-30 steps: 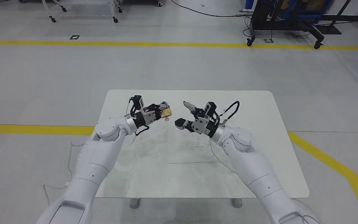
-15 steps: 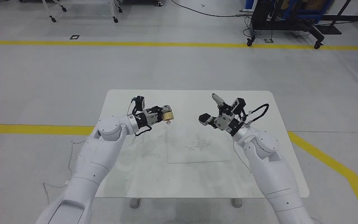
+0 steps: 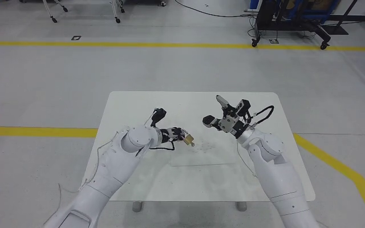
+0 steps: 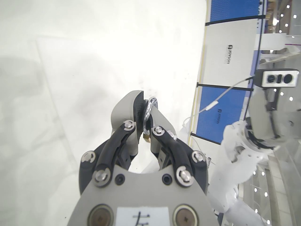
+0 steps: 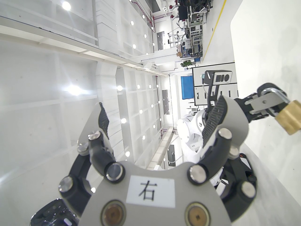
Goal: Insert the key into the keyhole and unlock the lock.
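Brass lock sits pinched by its shackle in left gripper, over table centre. Right gripper gapes empty; left should lay the lock on the table.

A small brass padlock with a silver shackle is seen just left of centre in the top view. It is pinched by the shackle between the fingers of the left gripper, and the brass body is projected beyond the fingertips, toward the right of the frame.
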